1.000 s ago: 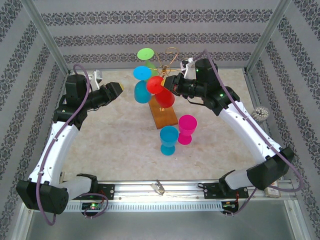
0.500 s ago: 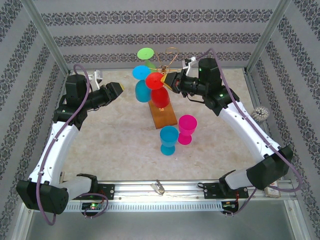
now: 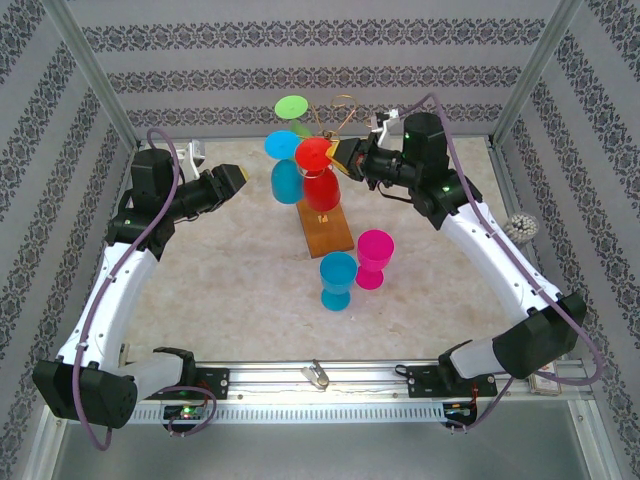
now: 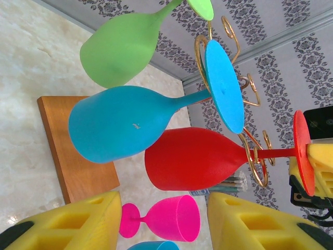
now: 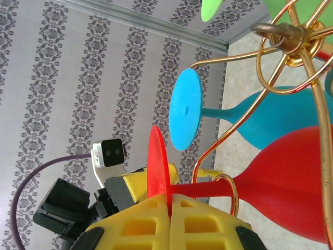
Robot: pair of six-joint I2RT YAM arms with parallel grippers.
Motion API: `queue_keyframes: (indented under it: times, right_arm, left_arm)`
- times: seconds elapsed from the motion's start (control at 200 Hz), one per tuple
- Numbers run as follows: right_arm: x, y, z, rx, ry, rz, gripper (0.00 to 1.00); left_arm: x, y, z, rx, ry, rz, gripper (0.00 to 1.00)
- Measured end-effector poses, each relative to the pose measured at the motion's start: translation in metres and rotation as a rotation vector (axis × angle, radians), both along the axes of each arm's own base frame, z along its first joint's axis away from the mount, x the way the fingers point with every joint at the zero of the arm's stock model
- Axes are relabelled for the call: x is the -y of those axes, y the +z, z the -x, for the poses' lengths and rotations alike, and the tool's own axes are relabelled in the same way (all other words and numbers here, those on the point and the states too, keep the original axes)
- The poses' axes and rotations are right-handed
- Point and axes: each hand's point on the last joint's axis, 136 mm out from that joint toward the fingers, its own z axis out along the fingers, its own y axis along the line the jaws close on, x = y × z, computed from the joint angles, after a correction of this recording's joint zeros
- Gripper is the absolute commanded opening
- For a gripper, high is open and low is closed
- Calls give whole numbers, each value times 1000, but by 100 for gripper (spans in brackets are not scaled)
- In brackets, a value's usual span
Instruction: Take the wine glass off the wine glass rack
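As the right arm draws back, wine glass rack (image 3: pixel 326 236) stays beyond the fingertips; red wine glass (image 3: pixel 321 190) slides outward, stem still hooked, nearly free. Right gripper (image 5: pixel 167 204) clamped on its foot; left gripper (image 4: pixel 164 216) apart, empty.

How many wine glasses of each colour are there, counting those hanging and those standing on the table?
Blue: 2, the hanging blue glass and the standing blue glass
Green: 1, the green glass, hanging
Red: 1, the red glass, hanging
Pink: 1, the pink glass, standing
Total: 5
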Motion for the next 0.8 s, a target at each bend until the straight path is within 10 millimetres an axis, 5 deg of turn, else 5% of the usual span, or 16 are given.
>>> queue_keyframes:
  times: [0.804]
  right_arm:
    - [-11,-14,9,-21,34,10,0]
  left_arm:
    - [0,-3,-1,-10,2,4,48]
